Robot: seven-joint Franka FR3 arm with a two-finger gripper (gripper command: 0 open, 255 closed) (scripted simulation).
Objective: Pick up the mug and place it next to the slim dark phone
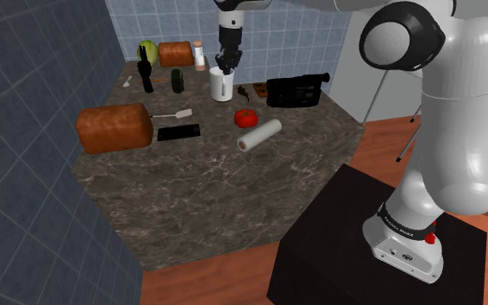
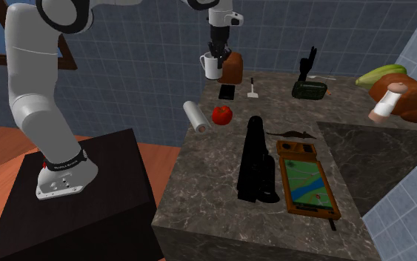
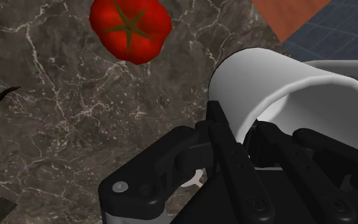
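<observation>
Grips white mug [image 1: 222,84] by rim in tool [image 1: 224,66] closed on it; calls for level travel over bench [image 1: 233,199], landing just beside slim dark phone [image 1: 178,132].

Tomato [image 1: 245,117]; white roll [image 1: 259,135]; bread loaf [image 1: 114,127]

One mug [image 1: 221,83], one tomato [image 1: 246,117], seemingly two loaves [image 1: 114,127] [image 1: 174,54]

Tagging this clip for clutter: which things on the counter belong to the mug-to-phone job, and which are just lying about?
Job in hand:
white mug, clasped at its rim by the black hand
slim dark phone

Lying about:
round red tomato
white roll
big brown bread loaf
dark bottle
small white spatula
</observation>
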